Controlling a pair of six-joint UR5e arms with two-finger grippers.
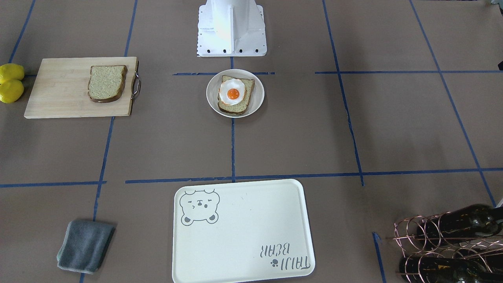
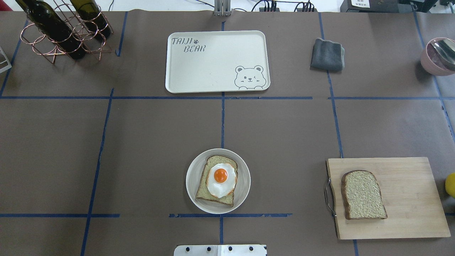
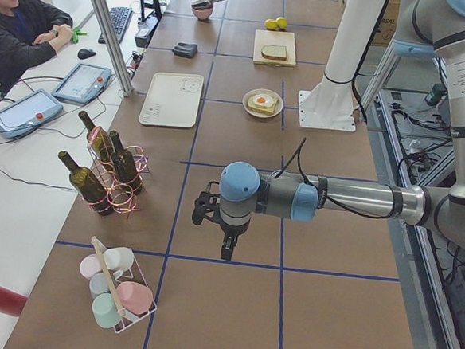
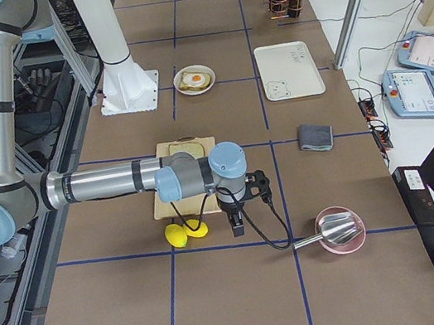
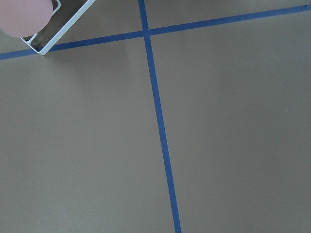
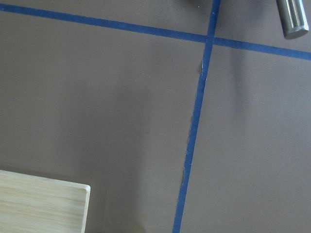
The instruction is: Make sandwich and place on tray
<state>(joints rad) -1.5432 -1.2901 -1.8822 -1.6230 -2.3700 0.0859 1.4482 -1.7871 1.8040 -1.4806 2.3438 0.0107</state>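
One speckled bread slice (image 2: 203, 187) lies on a small round white plate (image 2: 190, 176) near the robot base, with the fried egg (image 2: 221, 179) on top of it. The second bread slice (image 2: 363, 195) lies alone on the wooden cutting board (image 2: 408, 199). The cream tray (image 2: 213, 67) with the bear drawing sits at the table's far side with nothing on it. My left gripper (image 3: 224, 252) hangs over bare table far to the left. My right gripper (image 4: 237, 228) hangs beyond the cutting board by the lemons. I cannot tell whether either is open or shut.
A copper rack with wine bottles (image 2: 60, 32) stands far left. A grey cloth (image 2: 327, 54) lies right of the tray. A pink bowl with a spoon (image 2: 437, 57) is far right. Two lemons (image 1: 11, 82) lie beside the board. A mug rack (image 3: 117, 286) stands past the left gripper.
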